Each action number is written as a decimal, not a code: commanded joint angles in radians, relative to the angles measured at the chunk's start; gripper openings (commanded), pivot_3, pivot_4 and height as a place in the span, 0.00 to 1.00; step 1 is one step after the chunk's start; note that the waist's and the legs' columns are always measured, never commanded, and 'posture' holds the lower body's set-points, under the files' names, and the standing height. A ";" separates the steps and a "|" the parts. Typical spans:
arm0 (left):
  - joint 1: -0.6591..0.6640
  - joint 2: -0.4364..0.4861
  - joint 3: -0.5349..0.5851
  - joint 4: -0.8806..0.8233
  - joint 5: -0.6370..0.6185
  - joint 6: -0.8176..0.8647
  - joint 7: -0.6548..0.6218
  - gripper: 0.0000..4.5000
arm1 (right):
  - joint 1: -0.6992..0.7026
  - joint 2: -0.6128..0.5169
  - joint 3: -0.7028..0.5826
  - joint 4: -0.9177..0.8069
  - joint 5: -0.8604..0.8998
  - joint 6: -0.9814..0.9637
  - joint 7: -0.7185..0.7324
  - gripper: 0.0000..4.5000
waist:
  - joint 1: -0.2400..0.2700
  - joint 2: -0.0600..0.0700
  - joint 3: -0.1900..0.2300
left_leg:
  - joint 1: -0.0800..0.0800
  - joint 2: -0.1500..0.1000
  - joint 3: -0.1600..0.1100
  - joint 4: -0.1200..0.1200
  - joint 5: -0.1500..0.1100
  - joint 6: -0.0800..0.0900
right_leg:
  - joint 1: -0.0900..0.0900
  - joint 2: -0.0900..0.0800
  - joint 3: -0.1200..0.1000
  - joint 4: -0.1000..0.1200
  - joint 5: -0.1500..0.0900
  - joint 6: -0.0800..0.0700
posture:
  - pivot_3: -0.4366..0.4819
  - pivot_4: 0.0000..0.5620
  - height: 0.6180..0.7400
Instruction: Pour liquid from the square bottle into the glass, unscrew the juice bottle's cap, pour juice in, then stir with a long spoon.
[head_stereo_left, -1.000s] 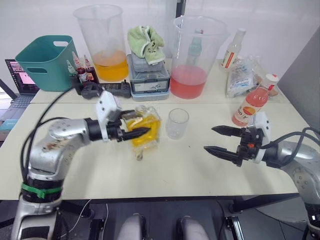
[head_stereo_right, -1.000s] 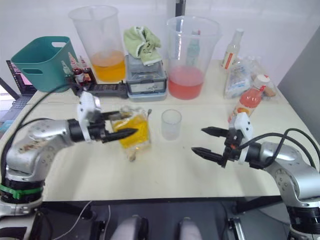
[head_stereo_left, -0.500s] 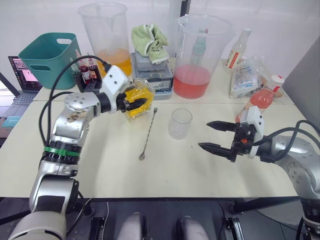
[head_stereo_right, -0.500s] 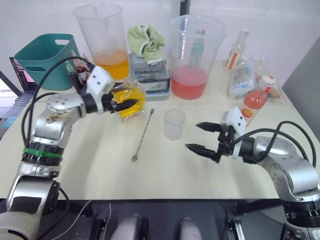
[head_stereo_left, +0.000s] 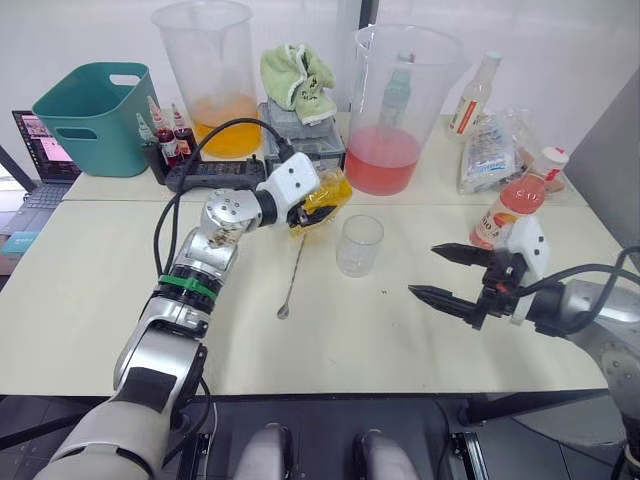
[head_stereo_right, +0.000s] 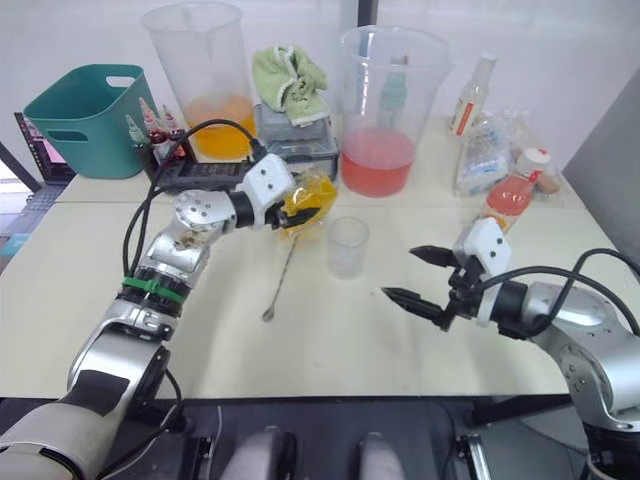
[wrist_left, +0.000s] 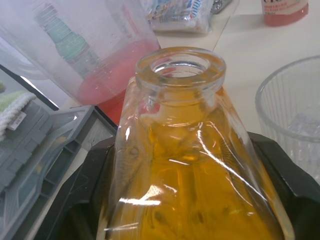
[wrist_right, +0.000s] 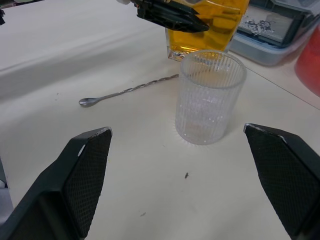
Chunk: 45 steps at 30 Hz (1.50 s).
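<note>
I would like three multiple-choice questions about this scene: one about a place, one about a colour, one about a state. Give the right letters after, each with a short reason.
1. Where does the long spoon lie?
A. inside the glass
B. on the table, beside the glass
C. in the teal basket

2. What colour is the liquid in the square bottle?
A. yellow
B. blue
C. green

3. How is the right gripper?
A. shut on the juice bottle
B. shut on the cap
C. open, holding nothing

Answers:
1 B: the spoon lies flat on the table, on the robot's left of the glass.
2 A: the wrist view shows yellow liquid.
3 C: its fingers stand wide apart, with only table between them.
</note>
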 joint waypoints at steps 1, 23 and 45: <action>-0.081 -0.017 0.002 -0.006 0.053 -0.117 0.077 0.62 | 0.016 -0.016 -0.061 -0.052 0.042 0.018 -0.009 1.00 | -0.001 0.000 0.000 | 0.000 0.000 0.000 0.000 0.000 0.000 | 0.000 0.000 0.000 0.000 0.000 0.000 | 0.48 0.27 1.00; -0.110 -0.055 -0.067 0.118 0.287 -0.335 0.304 0.62 | 0.006 -0.051 -0.074 -0.084 0.081 0.047 -0.060 1.00 | 0.002 0.000 0.000 | -0.001 -0.001 0.000 0.001 0.000 0.000 | 0.000 0.000 0.000 0.001 0.001 0.001 | 0.48 0.27 1.00; -0.115 -0.053 -0.168 0.119 0.518 -0.430 0.509 0.62 | 0.014 -0.055 -0.069 -0.081 0.076 0.049 -0.059 1.00 | 0.007 0.000 0.000 | -0.001 -0.001 0.000 0.002 0.000 0.000 | 0.000 -0.001 0.000 0.001 0.001 0.002 | 0.48 0.27 1.00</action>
